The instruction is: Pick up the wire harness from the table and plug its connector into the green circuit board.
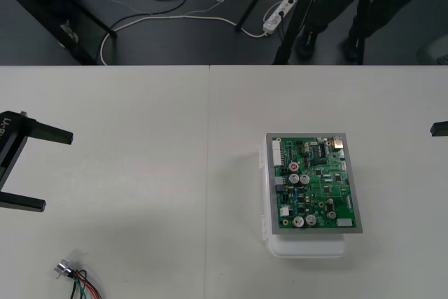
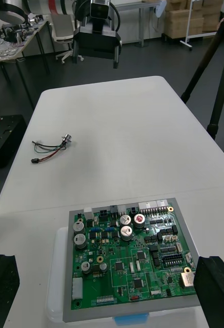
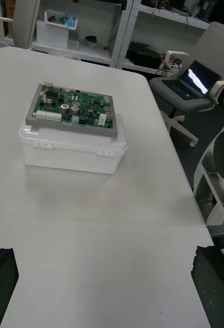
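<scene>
The wire harness point(image 1: 77, 279) lies loose on the table at the near left, its round metal socket point(image 1: 65, 268) toward my left gripper; its small black plug point(image 2: 35, 161) rests on the table, away from the board. The green circuit board point(image 1: 315, 183) sits flat on its white base point(image 1: 308, 247) right of centre, with nothing plugged in by the harness. My left gripper point(image 1: 59, 171) hangs open at the left side, beyond the harness. My right gripper point(image 2: 107, 266) is open just off the board's right side, only a fingertip point(image 1: 439, 128) showing at the table's right edge.
A seam point(image 1: 208, 173) runs down the middle of the table between the harness and the board. Beyond the far edge point(image 1: 210, 66) lie floor cables and tripod legs point(image 1: 301, 19). The left gripper point(image 2: 95, 59) faces the board from across the table.
</scene>
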{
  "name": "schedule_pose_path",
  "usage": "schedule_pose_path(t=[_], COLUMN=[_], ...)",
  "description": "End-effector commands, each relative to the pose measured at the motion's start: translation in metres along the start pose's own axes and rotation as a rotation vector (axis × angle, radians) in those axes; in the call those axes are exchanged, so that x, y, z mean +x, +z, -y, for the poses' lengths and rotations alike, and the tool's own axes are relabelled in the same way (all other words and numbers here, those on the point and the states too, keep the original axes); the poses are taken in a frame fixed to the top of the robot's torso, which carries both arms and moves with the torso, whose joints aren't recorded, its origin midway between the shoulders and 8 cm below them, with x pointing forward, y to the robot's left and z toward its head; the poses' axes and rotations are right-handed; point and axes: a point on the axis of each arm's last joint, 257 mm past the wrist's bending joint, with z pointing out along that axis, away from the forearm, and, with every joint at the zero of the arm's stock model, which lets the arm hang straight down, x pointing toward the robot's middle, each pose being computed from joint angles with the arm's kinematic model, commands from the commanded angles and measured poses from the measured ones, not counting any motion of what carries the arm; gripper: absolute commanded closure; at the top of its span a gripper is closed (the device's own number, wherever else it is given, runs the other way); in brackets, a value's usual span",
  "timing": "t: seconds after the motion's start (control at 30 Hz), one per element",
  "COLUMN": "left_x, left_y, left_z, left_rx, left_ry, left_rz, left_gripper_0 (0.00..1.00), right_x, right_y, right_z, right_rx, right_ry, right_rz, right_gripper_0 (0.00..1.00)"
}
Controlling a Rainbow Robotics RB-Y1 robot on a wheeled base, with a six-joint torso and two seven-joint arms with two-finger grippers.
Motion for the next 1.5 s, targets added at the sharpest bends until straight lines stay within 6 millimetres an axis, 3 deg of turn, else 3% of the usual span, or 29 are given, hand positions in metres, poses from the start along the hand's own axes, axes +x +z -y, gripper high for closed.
schedule_pose_path(t=[0.03,1.5], left_x=[-0.0019,-0.0019], left_y=[-0.0116,-0.0116], left_z=[-0.0033,-0.0033], left_rx=[-0.023,-0.023], left_ry=[0.039,0.039], left_rz=[-0.051,-0.051], left_gripper_0=[0.00,0.00], right_x=[-0.0010,-0.0010], right_y=[0.0033,0.0033], right_z=[-0.0018,-0.0018], right_rx=[-0.016,-0.016], right_ry=[0.036,0.036], right_rz=[0.002,0.002], right_gripper_0=[0.00,0.00])
